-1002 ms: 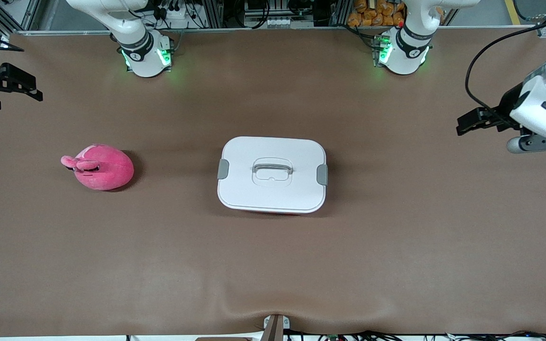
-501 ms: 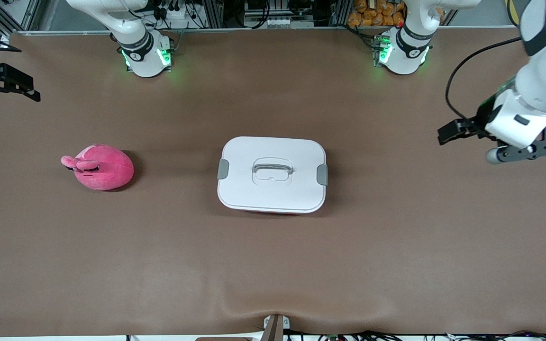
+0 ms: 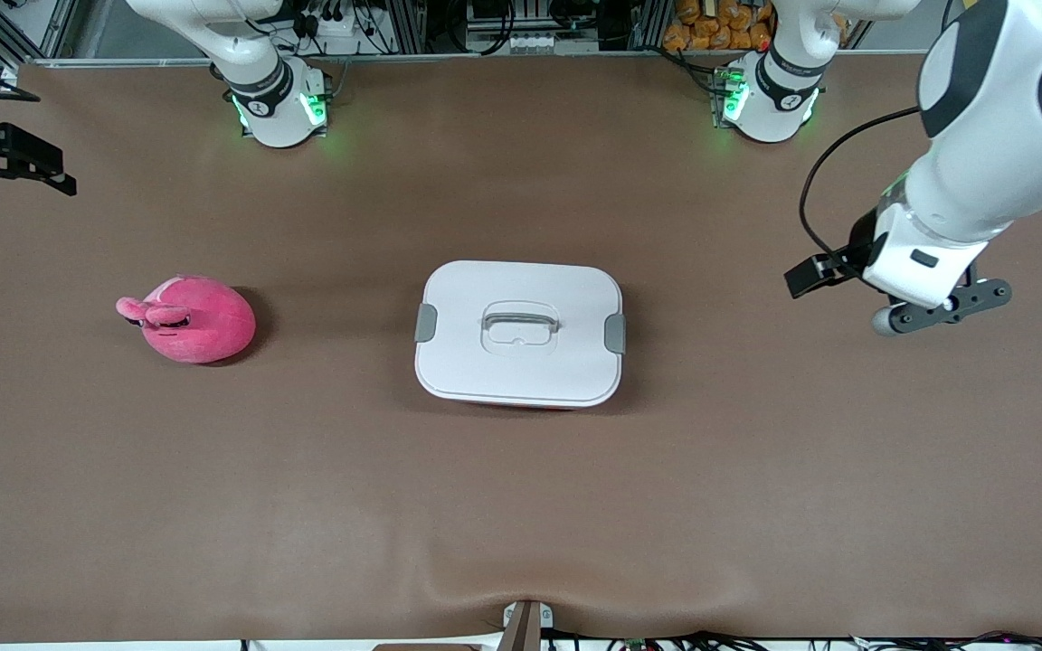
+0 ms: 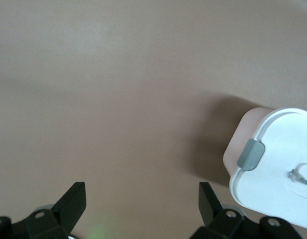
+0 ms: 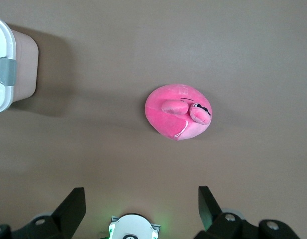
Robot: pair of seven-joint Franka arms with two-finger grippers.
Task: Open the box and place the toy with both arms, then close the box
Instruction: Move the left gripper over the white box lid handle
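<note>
Movement is only in the left gripper [image 3: 797, 278]: open and empty, it has come closer to the box [image 3: 519, 333], probably toward a clip. Lid remains shut. Right gripper [image 3: 19, 167] waits open; toy [image 3: 191, 319] lies toward the right arm's end from the box.

Brown table [image 3: 521, 506], metal frames [image 3: 412, 27] w/ cables.

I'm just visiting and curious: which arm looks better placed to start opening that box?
Probably the left: its open gripper hangs over bare table toward the box, while the right gripper waits at the table's edge.
</note>
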